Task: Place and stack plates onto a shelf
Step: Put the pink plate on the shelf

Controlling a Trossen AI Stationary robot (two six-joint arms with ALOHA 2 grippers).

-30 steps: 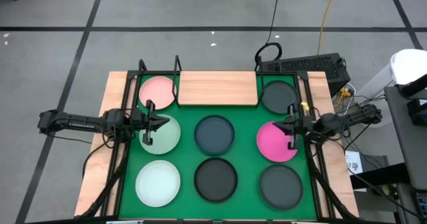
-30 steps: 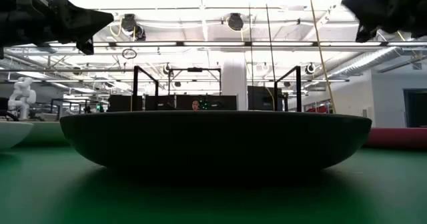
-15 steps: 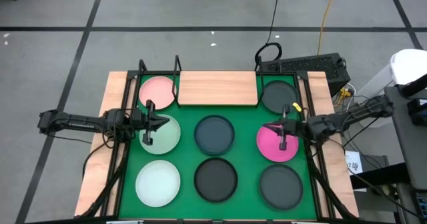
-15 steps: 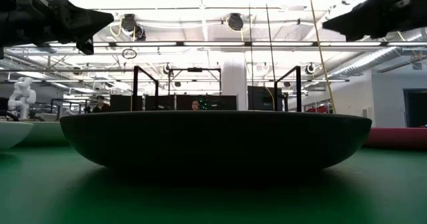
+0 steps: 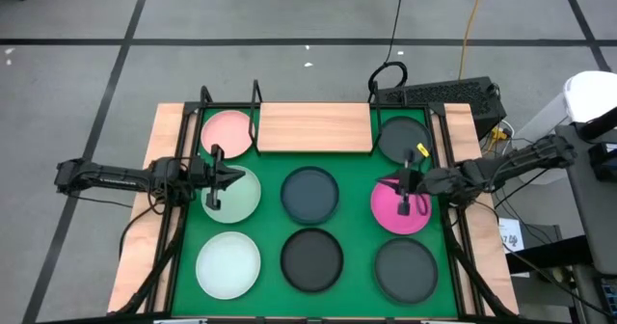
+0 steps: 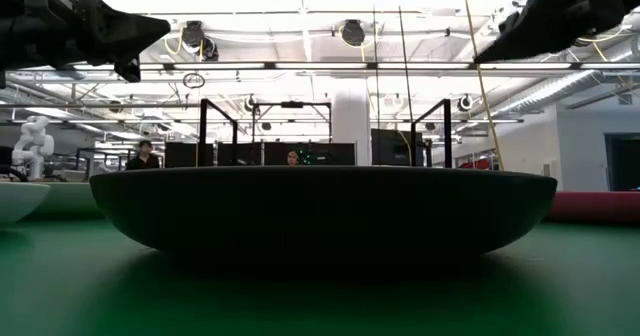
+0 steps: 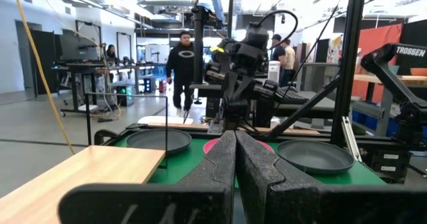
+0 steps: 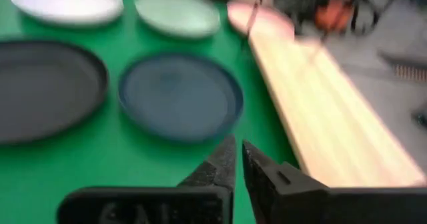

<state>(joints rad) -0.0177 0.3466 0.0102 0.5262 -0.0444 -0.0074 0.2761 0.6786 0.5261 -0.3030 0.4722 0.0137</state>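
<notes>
The right jaws (image 5: 405, 195) hover over the magenta plate (image 5: 399, 211), above its half nearer the shelf, with the two fingers (image 8: 227, 163) pressed almost together and nothing between them. In the right wrist view the blue-grey plate (image 8: 180, 96) lies just ahead of these jaws on the green mat (image 8: 80, 164), a dark grey plate (image 8: 47, 89) sits beside it, and the pale white plate (image 8: 63, 2) and the mint plate (image 8: 177, 11) lie farther off. The light wooden shelf (image 8: 333, 111) runs along one side of the jaws, with the light pink plate (image 8: 260, 21) at its far end. The left jaws (image 5: 214, 177) hang over the edge of the mint plate that faces the shelf and the pink plate, fingers (image 7: 220, 167) clenched on nothing. From above, the pink plate (image 5: 228, 131) sits between the black wire uprights (image 5: 255, 97) at the shelf's left end, just beyond the left jaws. A dark grey plate (image 5: 402, 138) sits at the shelf's right end, just beyond the right jaws. Two more dark plates (image 5: 311, 258) (image 5: 406, 270) lie on the mat in the row farthest from the shelf, on the near side of the right jaws. In the low view the near dark plate (image 6: 320, 211) fills the middle of the surface.
</notes>
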